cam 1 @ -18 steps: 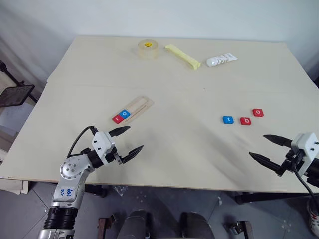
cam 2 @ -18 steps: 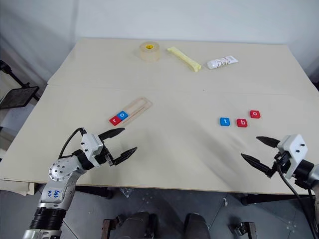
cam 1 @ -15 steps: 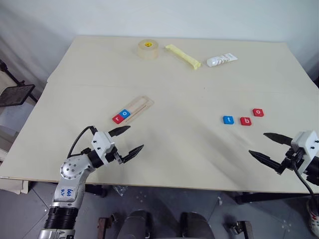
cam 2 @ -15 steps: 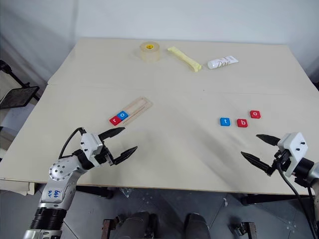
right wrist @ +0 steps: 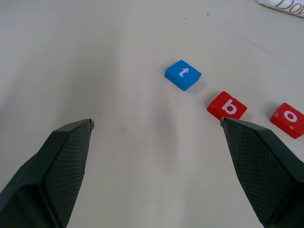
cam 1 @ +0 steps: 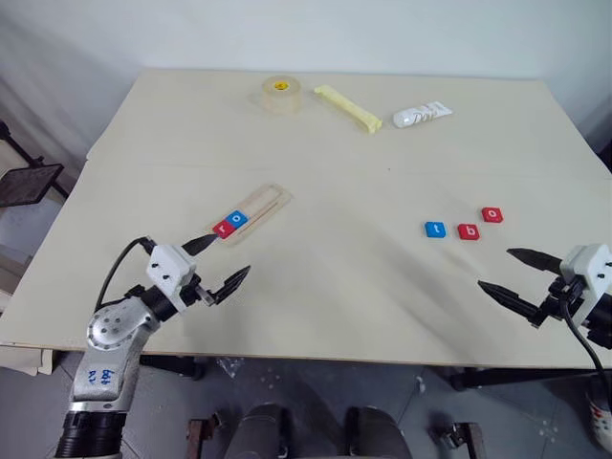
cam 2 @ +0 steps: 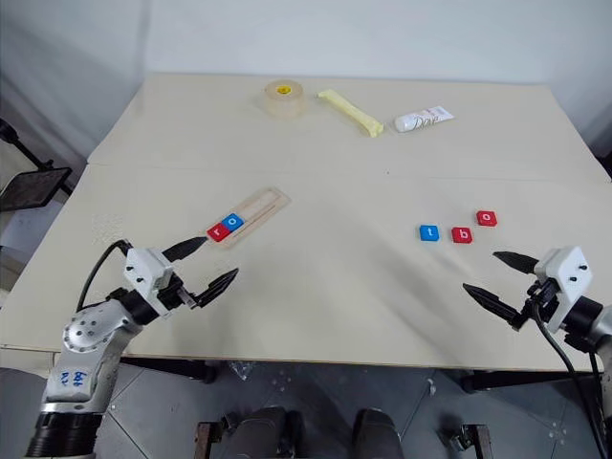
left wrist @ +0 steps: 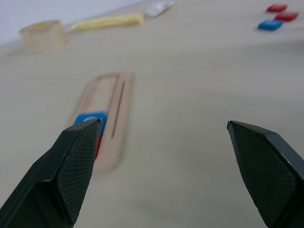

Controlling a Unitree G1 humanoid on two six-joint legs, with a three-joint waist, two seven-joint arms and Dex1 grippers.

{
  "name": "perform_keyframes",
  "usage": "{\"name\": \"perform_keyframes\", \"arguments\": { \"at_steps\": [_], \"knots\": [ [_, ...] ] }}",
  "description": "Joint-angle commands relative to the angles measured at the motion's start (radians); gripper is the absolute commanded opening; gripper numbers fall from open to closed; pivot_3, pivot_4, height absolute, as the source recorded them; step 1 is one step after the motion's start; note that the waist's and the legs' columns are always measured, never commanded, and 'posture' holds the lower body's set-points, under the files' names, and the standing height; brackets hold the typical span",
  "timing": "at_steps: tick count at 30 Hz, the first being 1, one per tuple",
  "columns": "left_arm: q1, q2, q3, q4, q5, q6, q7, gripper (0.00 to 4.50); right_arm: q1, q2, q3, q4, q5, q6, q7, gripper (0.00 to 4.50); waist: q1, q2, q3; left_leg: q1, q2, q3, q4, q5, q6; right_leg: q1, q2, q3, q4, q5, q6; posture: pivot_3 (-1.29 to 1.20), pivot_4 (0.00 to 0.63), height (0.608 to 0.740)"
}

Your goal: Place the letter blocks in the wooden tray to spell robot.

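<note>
1. Pale beige tabletop against a white wall; grey floor shows below the near edge.
2. Nearest, at about 8 o'clock from tabletop centre: left gripper, black fingers spread wide, nothing between them, hovering over the near-left part of the tabletop. It points toward the wooden tray.
3. At about 4 o'clock, near the right edge: right gripper, fingers spread wide, empty, pointing toward the loose blocks.
4. Wooden tray lies at 9 o'clock, just beyond the left gripper, set diagonally. Its near end holds the red r block and the blue o block, touching each other; the rest of the groove is bare.
5. At 3 o'clock, three loose blocks in a slightly rising row, lying flat and apart from one another: blue t block, red b block, red o block.
6. Far edge, 11 to 1 o'clock: tape roll, then a pale yellow stick lying diagonally, then a small white tube.
</note>
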Motion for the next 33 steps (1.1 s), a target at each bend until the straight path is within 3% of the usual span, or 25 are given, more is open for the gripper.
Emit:
{"name": "perform_keyframes", "arguments": {
  "at_steps": [1, 8, 17, 25, 33],
  "knots": [
    [0.068, 0.074, 0.102, -0.074, -0.017, 0.104, 0.025, 4.50, -0.052, -0.019, -0.007, 0.024, 0.003, -0.009, -0.009, 4.48, -0.003, 0.000, 0.000, 0.000, 0.000, 0.000, 0.000, 0.000, 0.000, 0.000, 0.000, 0.000, 0.000, 0.000, 0.000, 0.00, 0.150, 0.740],
    [0.063, 0.110, 0.114, -0.104, -0.047, 0.166, 0.000, 4.50, -0.086, -0.006, 0.023, 0.023, 0.001, -0.012, 0.006, 4.48, 0.005, 0.000, 0.001, 0.000, -0.001, -0.002, 0.000, 0.000, 0.000, 0.001, -0.001, 0.000, -0.001, 0.000, 0.000, 0.00, 0.150, 0.740],
    [-0.249, 0.168, -0.004, 0.058, -0.022, 0.289, -0.071, 4.50, -0.126, -0.006, 0.057, -0.009, 0.008, -0.002, 0.010, 4.48, -0.001, 0.000, 0.001, 0.000, -0.001, -0.002, 0.000, 0.000, 0.000, 0.001, 0.000, -0.001, 0.000, 0.000, 0.000, 0.00, 0.150, 0.740],
    [-0.597, 0.233, -0.225, 0.257, 0.091, 0.564, -0.121, 4.50, -0.108, 0.001, 0.062, -0.052, 0.014, 0.009, 0.001, 4.48, 0.001, -0.002, 0.002, -0.001, -0.002, -0.003, 0.000, 0.001, 0.000, 0.000, 0.000, -0.002, 0.001, 0.000, 0.000, 0.00, 0.150, 0.740],
    [-0.809, 0.200, -0.381, 0.469, 0.213, 0.596, -0.166, 4.50, -0.070, 0.003, 0.048, -0.078, 0.020, 0.017, -0.005, 4.48, 0.002, -0.003, 0.002, -0.002, -0.002, -0.003, -0.001, 0.001, 0.000, -0.001, 0.000, -0.003, 0.001, 0.000, 0.000, 0.00, 0.150, 0.740]
  ]
}}
